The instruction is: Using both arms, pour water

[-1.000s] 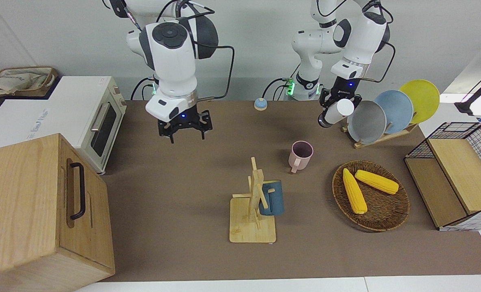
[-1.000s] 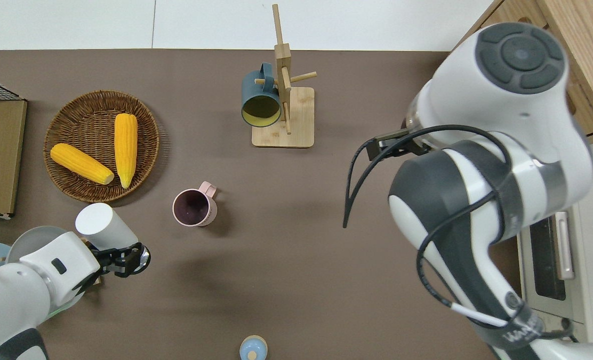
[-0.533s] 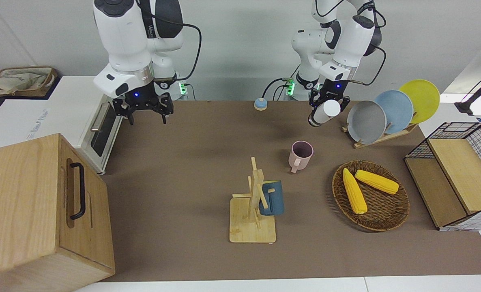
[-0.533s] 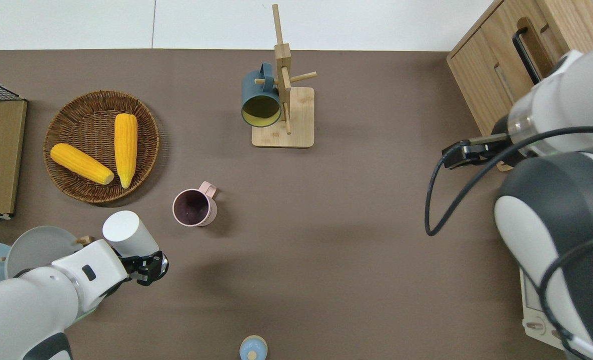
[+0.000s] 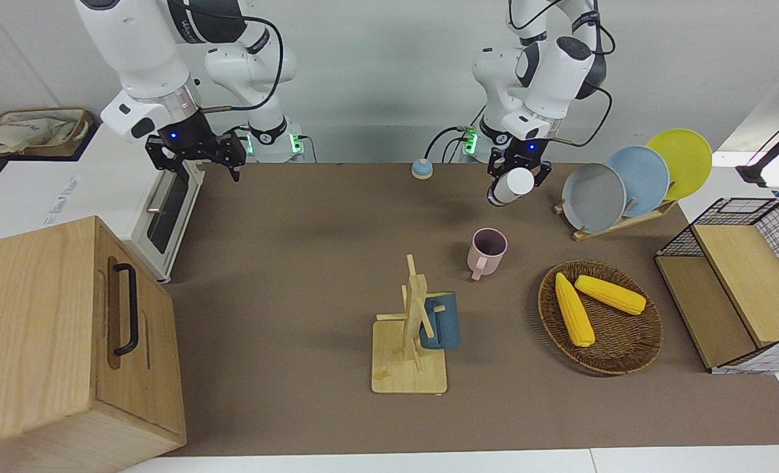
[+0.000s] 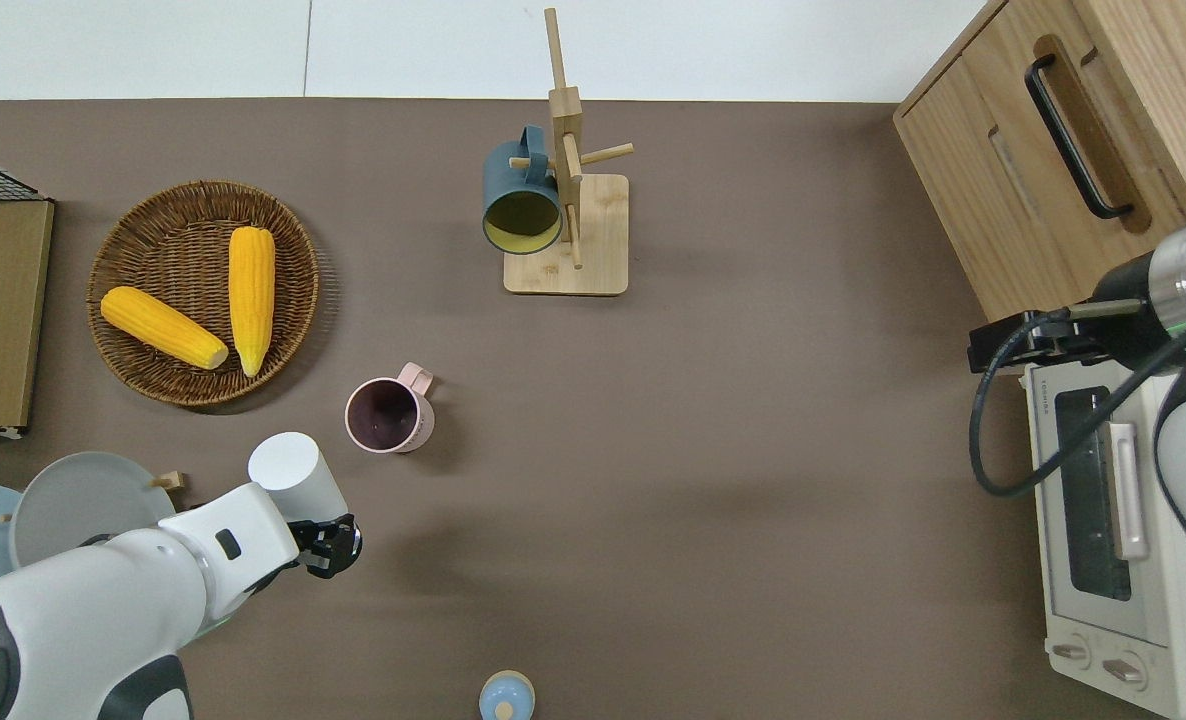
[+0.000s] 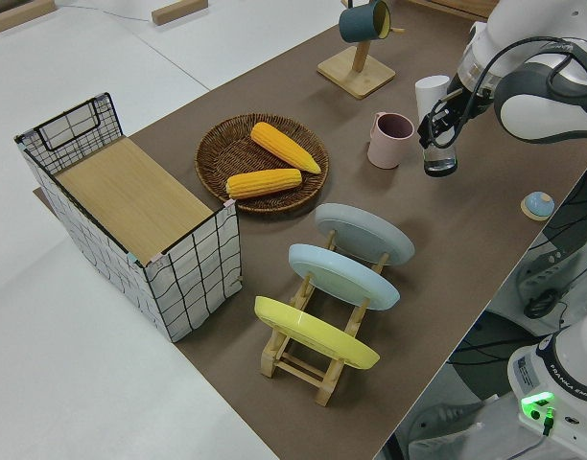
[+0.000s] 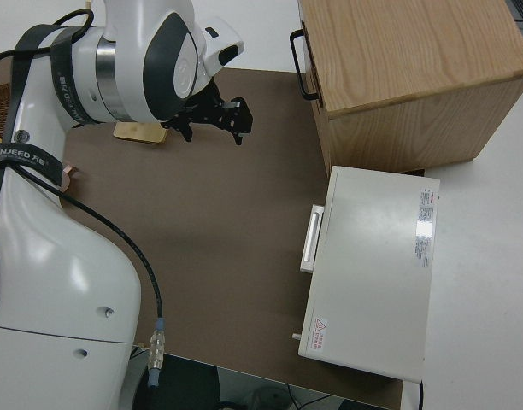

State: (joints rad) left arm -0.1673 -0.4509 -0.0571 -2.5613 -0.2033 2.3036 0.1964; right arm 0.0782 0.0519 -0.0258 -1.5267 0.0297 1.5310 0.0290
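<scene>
**Both arms up over the table, one holding a white-topped bottle**

Front view: both arms come down from the top of the frame. The left gripper (image 5: 518,173) is in the upper right part. Its jaws are clamped on a white-topped bottle (image 5: 509,186) that is tipped over on a slant. Just under it in the frame a pink mug (image 5: 488,251) stands on the brown table (image 5: 297,263). The right gripper (image 5: 199,163) is in the upper left part, by the white oven (image 5: 133,171). Its jaws are wide apart and hold nothing. In the lower middle a blue mug (image 5: 441,320) hangs on a wooden rack (image 5: 410,368).

Overhead view: the left gripper (image 6: 330,541) is in the lower left part, and the white-topped bottle (image 6: 295,470) sticks out of it over bare table. The pink mug (image 6: 385,415) stands near the bottle, a bit higher in the frame. The right gripper (image 6: 1015,340) is at the right edge, over the top corner of the white oven (image 6: 1083,620).

Left side view: the left gripper (image 7: 445,128) is in the upper right part, gripping the white-topped bottle (image 7: 431,96) around its middle. The pink mug (image 7: 389,141) stands close beside it.

Right side view: the right gripper (image 8: 215,124) is in the upper middle part, up over the table, jaws apart. The white oven (image 8: 373,273) sits lower right.
</scene>
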